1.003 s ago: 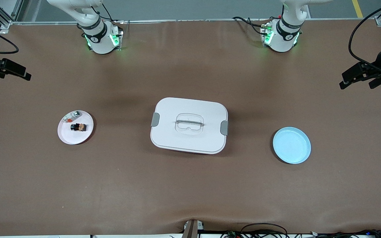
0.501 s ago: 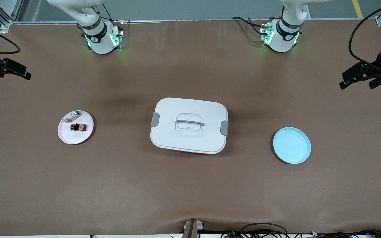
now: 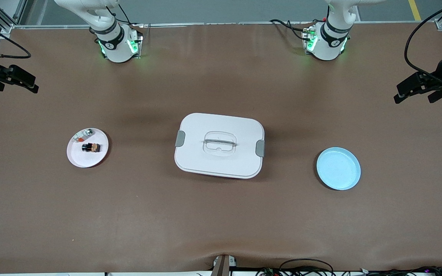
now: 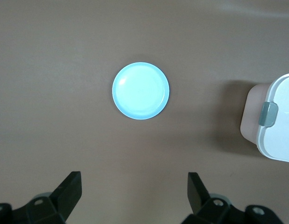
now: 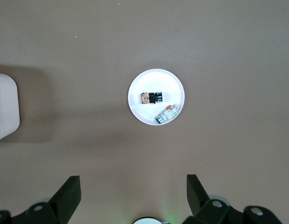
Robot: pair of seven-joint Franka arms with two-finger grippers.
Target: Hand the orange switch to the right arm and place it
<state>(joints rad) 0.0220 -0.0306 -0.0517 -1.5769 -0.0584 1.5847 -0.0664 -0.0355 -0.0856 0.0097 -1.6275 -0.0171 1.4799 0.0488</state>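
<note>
Brown bench [image 3: 221, 214]: I see both end effectors released, right end effector [image 5: 133, 196] high above the tiny black orange-faced switch [image 5: 151, 97], left end effector [image 4: 135, 196] over bare bench.

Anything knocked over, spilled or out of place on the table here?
Nothing stands out. The orange switch and a small clear part lie on the white plate, the blue plate is bare, and the white lidded box sits flat between them.

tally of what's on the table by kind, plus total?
Round plates: 2, a pinkish-white one and a light blue one
Lidded white rectangular box with grey clips: 1
Small parts on the pinkish-white plate: 2, black block with orange face, silvery-clear part
Total: 5
</note>
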